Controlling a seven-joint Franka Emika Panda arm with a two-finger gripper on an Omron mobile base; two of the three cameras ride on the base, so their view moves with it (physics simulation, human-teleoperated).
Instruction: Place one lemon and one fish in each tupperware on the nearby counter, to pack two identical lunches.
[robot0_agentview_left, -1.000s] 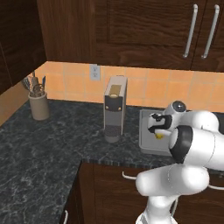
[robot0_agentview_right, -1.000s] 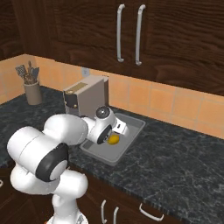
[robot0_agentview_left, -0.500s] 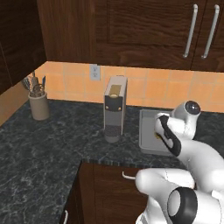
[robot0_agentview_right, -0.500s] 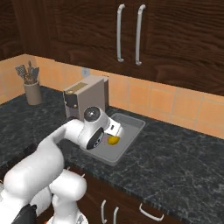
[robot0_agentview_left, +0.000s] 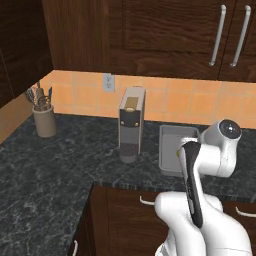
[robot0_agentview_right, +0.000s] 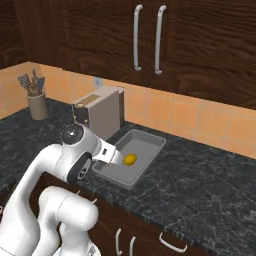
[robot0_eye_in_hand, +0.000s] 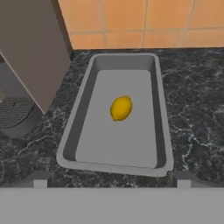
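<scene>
Tool (robot0_eye_in_hand: 112, 179) is spread wide and empty: its two tips sit far apart at the bottom of the hand view, nothing between them. Lemon (robot0_eye_in_hand: 120, 108) lies free on the floor of the tupperware (robot0_eye_in_hand: 162, 109), roughly mid-tray, centre of frame, straight ahead of the tool along the tray's long axis. Right base view: lemon (robot0_agentview_right: 129, 159) just beyond the tool (robot0_agentview_right: 114, 157), tray (robot0_agentview_right: 150, 141) on the table (robot0_agentview_right: 200, 180) beside the coffee machine (robot0_agentview_right: 102, 112). No fish visible in this tray, so my read is lemon placed, fish next; the tool must clear the tray rim before heading off.
</scene>
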